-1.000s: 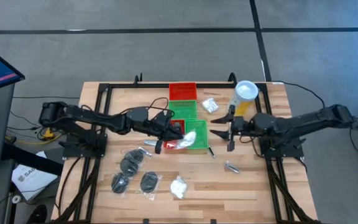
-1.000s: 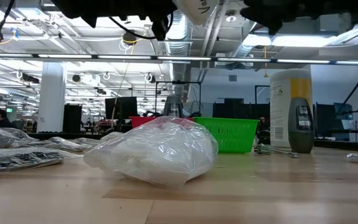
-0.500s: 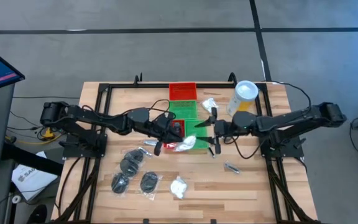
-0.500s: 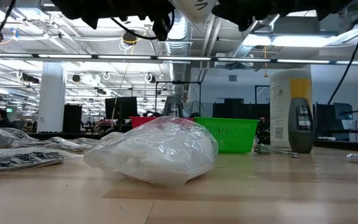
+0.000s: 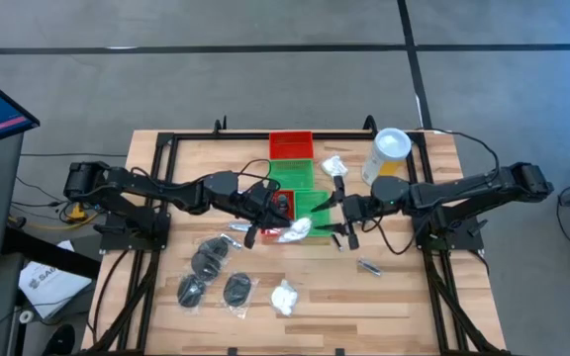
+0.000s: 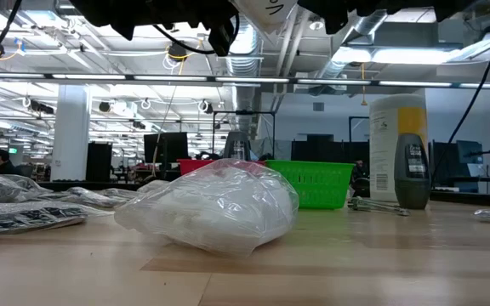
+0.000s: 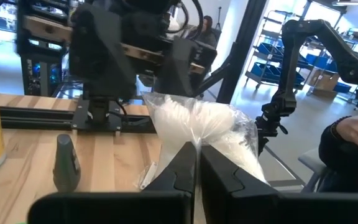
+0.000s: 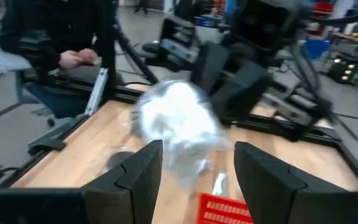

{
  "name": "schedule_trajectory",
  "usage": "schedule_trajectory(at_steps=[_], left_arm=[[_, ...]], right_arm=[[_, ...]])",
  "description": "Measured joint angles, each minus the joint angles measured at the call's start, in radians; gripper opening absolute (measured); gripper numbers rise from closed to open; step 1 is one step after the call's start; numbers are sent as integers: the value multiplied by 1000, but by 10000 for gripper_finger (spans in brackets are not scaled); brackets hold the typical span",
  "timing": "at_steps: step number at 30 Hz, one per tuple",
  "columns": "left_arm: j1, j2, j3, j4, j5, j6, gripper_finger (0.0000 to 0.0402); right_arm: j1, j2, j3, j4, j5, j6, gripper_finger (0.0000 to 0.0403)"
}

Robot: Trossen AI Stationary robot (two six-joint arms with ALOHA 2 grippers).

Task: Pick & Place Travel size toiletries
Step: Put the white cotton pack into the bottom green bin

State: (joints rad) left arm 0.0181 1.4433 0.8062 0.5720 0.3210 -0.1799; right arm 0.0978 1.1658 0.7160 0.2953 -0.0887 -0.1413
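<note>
My left gripper [image 5: 273, 225] is shut on a clear packet of white puffs [image 5: 296, 231], held in the air over the red and green trays [image 5: 292, 174] at the table's middle. My right gripper [image 5: 340, 218] faces it from the right. Its open fingers [image 8: 143, 171] stand just short of the packet [image 8: 178, 124], and I see no touch. Four packets with dark discs [image 5: 212, 259], another white puffy packet [image 5: 285, 297] and a clear packet [image 5: 334, 166] lie flat on the table. My left gripper pinches the packet's flat plastic end [image 7: 195, 147] between its two shut fingers. The fingers lie level and come from the table's left. The puffy part [image 7: 204, 121] stands out beyond the fingertips toward my right gripper, lifted clear of the trays.
A tall yellow canister with a white lid [image 5: 389, 153] stands at the back right, with a small dark bottle [image 6: 411, 180] showing before it in the low view. A small grey piece [image 5: 369, 265] lies near the right arm. A black frame [image 5: 166, 148] borders the table. A person [image 8: 61, 37] sits beyond the front edge.
My right gripper has moved toward the table's left, toward the held packet, and has swung round until it faces it. My left gripper has kept the packet in the air over the trays.
</note>
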Motion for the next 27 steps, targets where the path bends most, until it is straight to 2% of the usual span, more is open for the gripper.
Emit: schedule_trajectory(at_steps=[16, 20, 27], left_arm=[[0, 0, 0, -8, 0, 0, 2], [0, 0, 0, -8, 0, 0, 2], [0, 0, 0, -11, 0, 0, 2]], right_arm=[[-11, 51, -1, 74, -30, -8, 173], [-11, 54, -1, 82, -49, -8, 136], [-10, 94, 1, 86, -52, -11, 40]])
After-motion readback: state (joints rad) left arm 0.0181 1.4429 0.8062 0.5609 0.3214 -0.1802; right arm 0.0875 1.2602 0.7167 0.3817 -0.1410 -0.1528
